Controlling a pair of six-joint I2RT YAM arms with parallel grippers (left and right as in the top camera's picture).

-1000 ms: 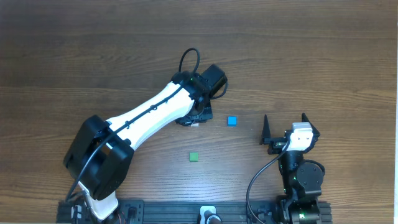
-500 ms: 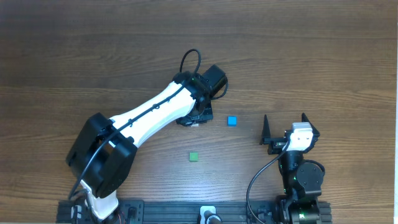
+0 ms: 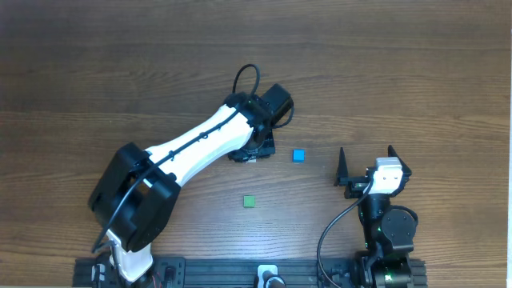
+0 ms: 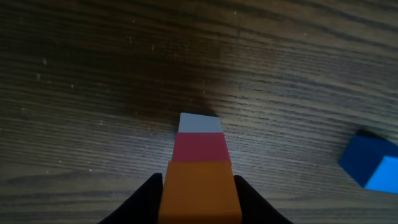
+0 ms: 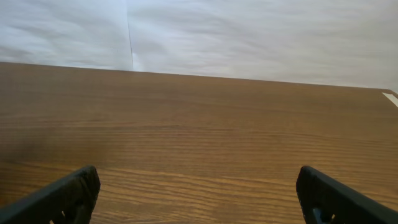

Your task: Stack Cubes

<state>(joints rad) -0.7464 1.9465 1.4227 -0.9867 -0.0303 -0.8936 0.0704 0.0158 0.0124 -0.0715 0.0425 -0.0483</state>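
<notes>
My left gripper is mid-table, opening around an orange cube. The orange cube sits on a red cube, which rests on a white cube on the wood. Dark fingers stand loosely on both sides of the orange cube. A blue cube lies on the table just right of this stack, also seen as the blue cube in the left wrist view. A green cube lies nearer the bases. My right gripper stands open at the right, with nothing between its fingers.
The wooden table has wide bare room at the back and on both sides. A black rail with the arm bases runs along the near edge. A white wall lies beyond the far table edge.
The left arm's elbow has shifted slightly to the right; its gripper stays at the stack. The right arm and the loose cubes have not moved.
</notes>
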